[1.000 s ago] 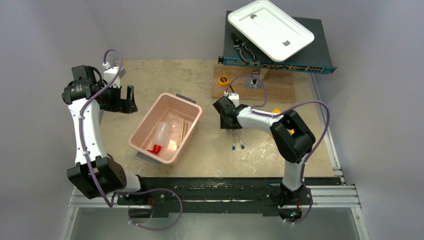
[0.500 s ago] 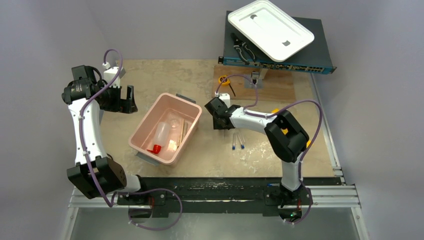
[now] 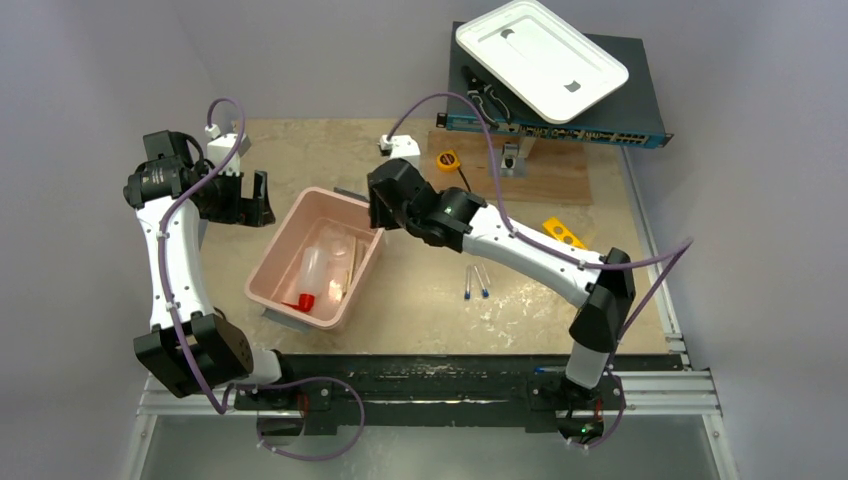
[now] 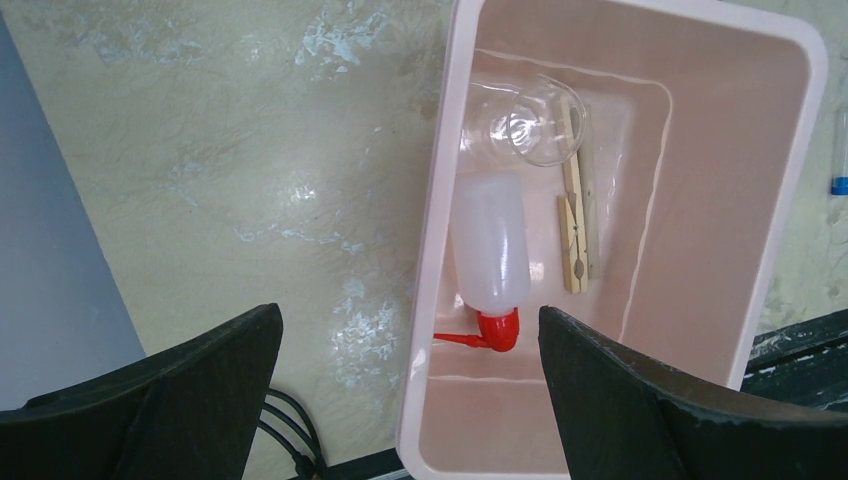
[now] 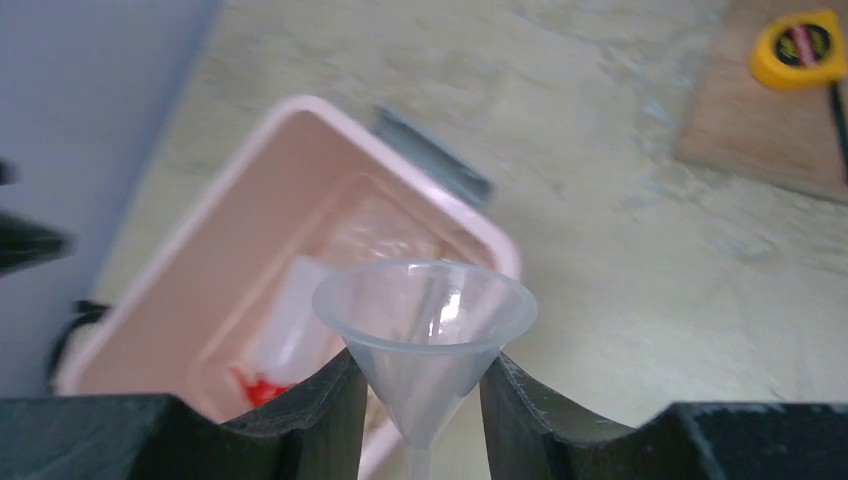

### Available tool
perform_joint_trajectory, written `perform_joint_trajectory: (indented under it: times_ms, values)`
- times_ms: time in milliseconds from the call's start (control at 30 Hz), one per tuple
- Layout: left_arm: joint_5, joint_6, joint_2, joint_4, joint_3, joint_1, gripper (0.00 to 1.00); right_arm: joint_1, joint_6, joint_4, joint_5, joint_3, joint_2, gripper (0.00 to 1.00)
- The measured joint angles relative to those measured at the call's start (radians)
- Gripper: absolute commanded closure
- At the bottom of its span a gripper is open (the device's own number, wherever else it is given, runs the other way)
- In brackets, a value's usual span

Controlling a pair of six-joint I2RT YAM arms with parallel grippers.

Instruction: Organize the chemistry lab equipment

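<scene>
Our left arm (image 3: 170, 260) stands folded at the left side, its elbow low beside the base and the forearm running straight up the top view; the wrist bends rightward; its gripper (image 3: 255, 200) points right, jaws spread wide and holding nothing; our right arm (image 3: 530, 255) reaches in a long slant from its base at the lower right, up and leftward, nearly stretched out; its wrist (image 3: 440, 215) aims the gripper (image 3: 378, 205) left; the black fingers (image 5: 300, 420) pinch a clear funnel (image 5: 425, 310) by its cone from both sides.
</scene>
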Motion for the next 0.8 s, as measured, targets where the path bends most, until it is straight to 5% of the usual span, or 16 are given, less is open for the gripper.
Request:
perform_joint_trajectory:
  times_ms: [233, 400, 600, 800]
  values:
    - [0.000, 0.000, 0.000, 0.000, 0.000, 0.000, 0.00, 0.146, -0.021, 0.008, -0.072, 0.253, 0.074, 0.97]
    - [-0.004, 0.000, 0.000, 0.000, 0.000, 0.000, 0.00, 0.187, -0.024, 0.007, -0.150, 0.290, 0.221, 0.90]
    - [-0.023, 0.002, 0.000, 0.001, -0.004, 0.001, 0.00, 0.184, -0.019, -0.007, -0.204, 0.290, 0.355, 0.46]
    - [-0.043, 0.031, 0.001, 0.008, -0.053, 0.002, 0.00, 0.173, -0.002, -0.009, -0.227, 0.285, 0.380, 0.35]
